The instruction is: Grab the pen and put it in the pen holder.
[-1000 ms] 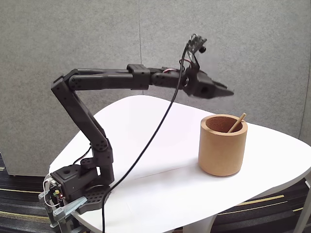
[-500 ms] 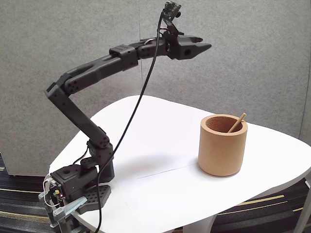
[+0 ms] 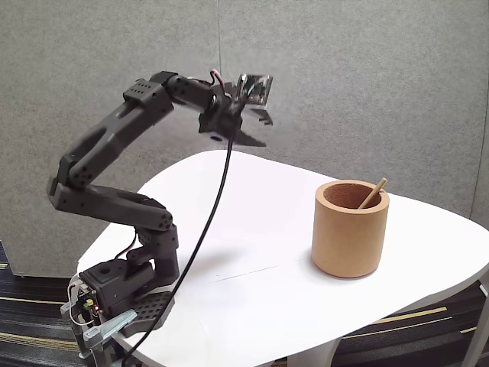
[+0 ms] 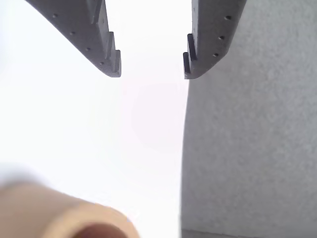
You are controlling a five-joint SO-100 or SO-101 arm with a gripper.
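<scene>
My tool (image 4: 151, 74) hangs with its two dark, matte plastic fingers (image 4: 106, 52) spread apart and nothing between them; in the wrist view each finger shows a row of small holes and a stepped inner edge. In the fixed view the tool (image 3: 256, 130) is raised high over the middle of the tabletop (image 3: 252, 306), well apart from the pen holder (image 3: 350, 229).

The pen holder is a thick-walled, tan, cork-like cylinder with a plain, slightly grainy surface and a darker hollow inside. It stands upright on the right half of the tabletop. The pen (image 3: 372, 193), a thin, straight, light-brown wooden-looking stick, leans inside it, its upper end poking out over the right side of the rim. In the wrist view the pen holder (image 4: 54, 218) is a blurred tan curve at the lower left.

The tabletop is smooth, glossy white with rounded corners. My arm's black jointed segments (image 3: 99, 149) fold back over the base (image 3: 114, 287), which is clamped at the near left edge. A black cable (image 3: 206, 229) droops from the wrist down to the base. Behind everything stands a grey, felt-like wall panel (image 3: 382, 76), seen also at the right of the wrist view.
</scene>
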